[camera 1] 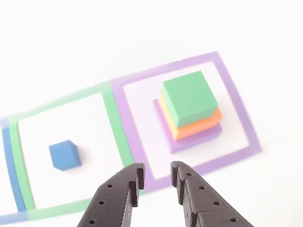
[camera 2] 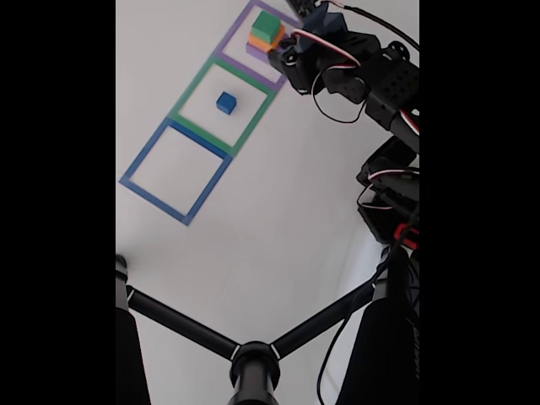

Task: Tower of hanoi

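The green block [camera 1: 190, 97] sat on top of the orange block [camera 1: 199, 126], which rested on the purple block [camera 1: 196, 139], the three forming a stepped stack inside the purple outline [camera 1: 236, 101] in the other view. In the fixed view the same stack showed near the top edge, green block [camera 2: 267, 25] uppermost, within the purple outline [camera 2: 232, 59]. The blue cube [camera 1: 65, 155] stood alone, well apart from the stack, inside the green outline [camera 1: 111, 113] next door; the fixed view showed the cube [camera 2: 225, 102] near the middle of that green outline [camera 2: 190, 97]. Past it lay the blue outline [camera 2: 156, 198], seen as a strip at the left edge of the other view [camera 1: 12, 175].

The gripper [camera 1: 157, 172] hung above the table [camera 1: 71, 47] with its black fingers [camera 1: 128, 184] apart and nothing between them, its tips over the near edge of the purple outline, just short of the stack. In the fixed view the arm [camera 2: 371, 80] reached in from the right toward the stack, and a black tripod [camera 2: 253, 359] crossed the bottom.
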You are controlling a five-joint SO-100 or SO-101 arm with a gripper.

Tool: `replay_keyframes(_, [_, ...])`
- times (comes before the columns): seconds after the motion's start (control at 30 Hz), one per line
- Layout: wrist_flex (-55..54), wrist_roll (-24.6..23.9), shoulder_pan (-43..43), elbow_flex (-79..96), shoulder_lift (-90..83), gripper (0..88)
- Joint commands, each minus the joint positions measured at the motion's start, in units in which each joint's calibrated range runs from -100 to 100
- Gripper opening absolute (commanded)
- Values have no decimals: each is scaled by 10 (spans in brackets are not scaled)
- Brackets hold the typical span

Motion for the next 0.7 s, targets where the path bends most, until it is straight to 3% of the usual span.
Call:
replay_keyframes(0.0, [236,6,12,-218,-21,20])
replay_keyframes(0.3, [503,6,75,-525,31,23])
replay_keyframes(0.5, [502,6,93,-524,33,63])
replay_keyframes(0.67, [424,6,93,-437,23,131])
